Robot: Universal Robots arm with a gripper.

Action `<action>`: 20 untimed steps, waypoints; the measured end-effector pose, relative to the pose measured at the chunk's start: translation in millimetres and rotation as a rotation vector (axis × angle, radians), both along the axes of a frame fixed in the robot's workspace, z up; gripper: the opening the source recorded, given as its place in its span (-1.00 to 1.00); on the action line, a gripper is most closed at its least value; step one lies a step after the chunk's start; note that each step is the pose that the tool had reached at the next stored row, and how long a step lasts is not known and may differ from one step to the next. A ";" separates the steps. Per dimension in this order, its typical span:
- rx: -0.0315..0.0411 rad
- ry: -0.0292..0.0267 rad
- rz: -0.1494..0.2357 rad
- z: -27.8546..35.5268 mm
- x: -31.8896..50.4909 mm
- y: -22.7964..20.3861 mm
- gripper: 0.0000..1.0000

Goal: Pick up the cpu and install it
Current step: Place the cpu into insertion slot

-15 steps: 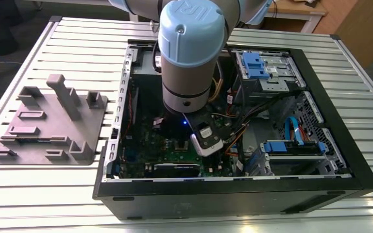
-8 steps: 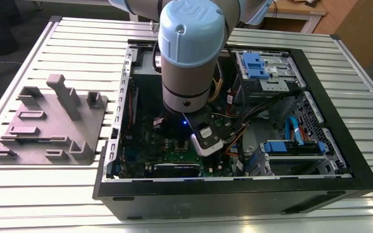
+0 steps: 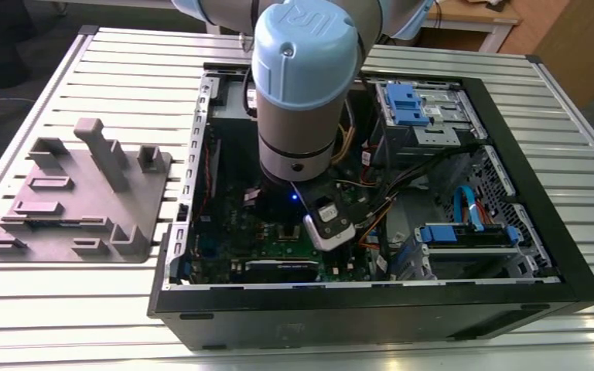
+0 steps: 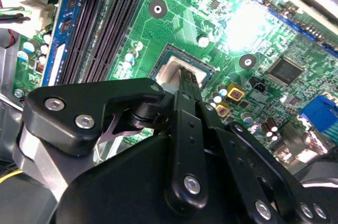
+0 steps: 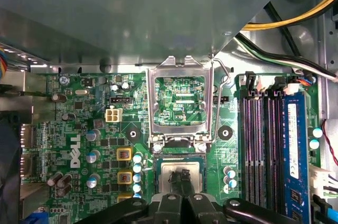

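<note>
1. Grey fixture plate (image 3: 75, 205) sits on the exterior view's left
2. Inside the computer case (image 3: 544, 232) the gripper (image 5: 181, 175) hangs low over the motherboard (image 5: 79, 129), fingers pressed nearly together
3. Beneath them the cpu (image 5: 197, 177) lies in its socket, beside the opened socket frame (image 5: 180, 102)
4. Seating seems the step in hand; the next move calls for a flat, square chip

Noted raised two-letter emblem on pale blue round plastic cap (image 3: 308, 27) of arm joint, exterior view; not spelled out here. Noted white block-letter logo, turned sideways, on green printed circuit board (image 5: 74, 150), first wrist view; likewise left unspelled. Noted white label strip with tiny print on long blue memory module (image 5: 293, 145); too small to read. Saw fine white component markings across same board in both wrist views; none legible.
</note>
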State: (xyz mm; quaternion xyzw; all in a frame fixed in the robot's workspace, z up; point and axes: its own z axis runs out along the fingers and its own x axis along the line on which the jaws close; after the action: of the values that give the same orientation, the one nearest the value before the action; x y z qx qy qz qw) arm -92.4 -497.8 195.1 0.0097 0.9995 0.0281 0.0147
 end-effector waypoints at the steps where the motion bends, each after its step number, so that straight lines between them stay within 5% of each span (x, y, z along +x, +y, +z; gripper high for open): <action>1: -0.0006 0.0003 0.000 -1.2 0.0 -0.1 -0.79; 12: 0.0005 -0.0002 0.000 -2.6 0.0 0.1 -0.79; 20: 0.0000 0.0000 -0.001 13.4 0.0 0.0 -0.79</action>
State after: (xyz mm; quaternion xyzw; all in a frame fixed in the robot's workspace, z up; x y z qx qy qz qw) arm -92.5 -497.8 208.5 0.0099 0.9994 0.0281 0.0147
